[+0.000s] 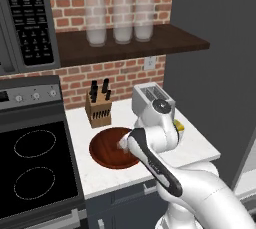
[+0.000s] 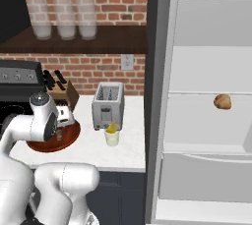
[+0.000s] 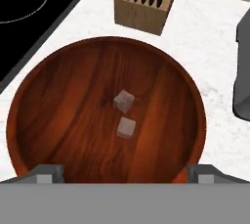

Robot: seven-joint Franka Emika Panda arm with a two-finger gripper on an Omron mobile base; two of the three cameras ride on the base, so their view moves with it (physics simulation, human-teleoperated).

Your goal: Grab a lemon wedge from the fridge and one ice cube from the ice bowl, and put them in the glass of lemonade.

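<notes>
Ice bowl [image 3: 49,110]: round, glossy reddish-brown wood holding two frosted cubes [image 3: 124,114]; dark fingers [image 3: 46,173] spread wide above.

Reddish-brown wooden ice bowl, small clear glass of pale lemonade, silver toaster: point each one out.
Reddish-brown wooden ice bowl [image 3: 58,120]: hand view, bare inner floor left of the cubes.
Small clear glass of pale lemonade [image 2: 112,138]: right base view, its side wall.
Silver toaster [image 2: 108,106]: right base view, front face.

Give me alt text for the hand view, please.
Seen from above, the ice bowl holds two ice cubes near its middle, with the open gripper hanging over it. A knife block stands beyond the bowl on the white counter.
</notes>
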